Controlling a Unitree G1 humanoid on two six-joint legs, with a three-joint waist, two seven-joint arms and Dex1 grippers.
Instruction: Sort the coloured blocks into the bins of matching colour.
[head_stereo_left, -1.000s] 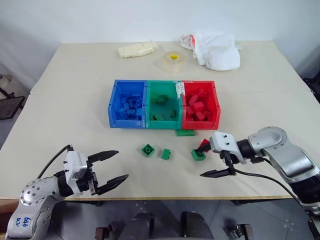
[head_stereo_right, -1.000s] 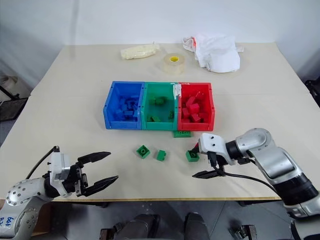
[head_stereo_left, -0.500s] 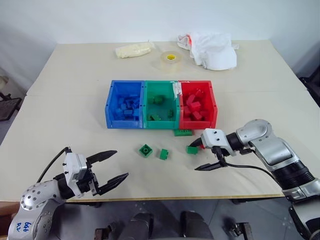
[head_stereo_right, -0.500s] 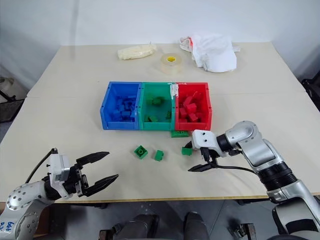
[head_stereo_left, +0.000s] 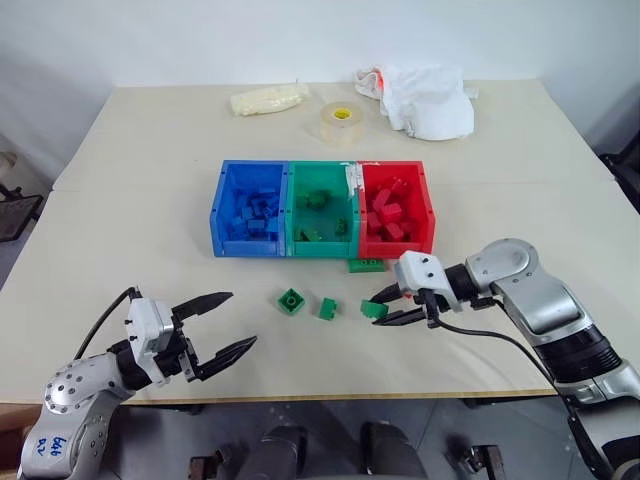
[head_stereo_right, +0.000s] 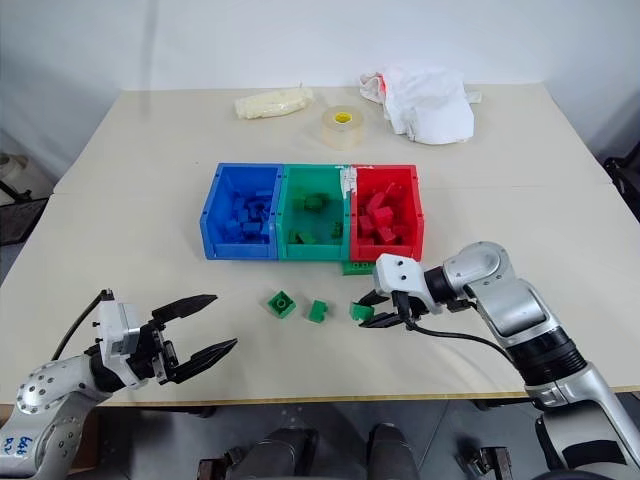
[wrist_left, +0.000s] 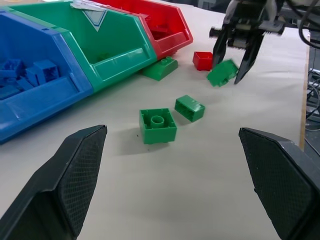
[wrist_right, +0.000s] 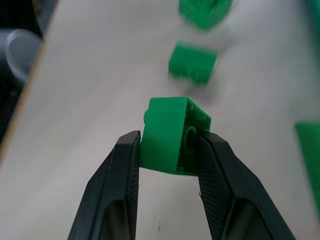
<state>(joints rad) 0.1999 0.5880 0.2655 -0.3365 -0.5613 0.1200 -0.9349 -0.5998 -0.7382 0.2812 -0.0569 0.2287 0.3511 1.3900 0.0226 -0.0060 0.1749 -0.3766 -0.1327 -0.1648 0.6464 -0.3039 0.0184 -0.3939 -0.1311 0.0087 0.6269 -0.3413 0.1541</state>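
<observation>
A bare test room or lab was suggested: a plain beige table (head_stereo_left: 150, 180) was set against blank white walls (head_stereo_left: 150, 40), and a tape roll (head_stereo_left: 340, 120), a crumpled white cloth (head_stereo_left: 425, 100) and joined sorting bins (head_stereo_left: 325, 250) were laid out.

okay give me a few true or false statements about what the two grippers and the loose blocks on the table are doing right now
1. The right gripper is shut on a green block. True.
2. The left gripper holds a blue block. False: its jaws are open and empty, near the table's front edge.
3. Three more green blocks lie loose on the table in front of the bins. True.
4. The red bin is in the middle of the row. False: the green bin is in the middle, with the blue bin on the left and the red one on the right.
5. A red block lies on the table near the right gripper. True.
</observation>
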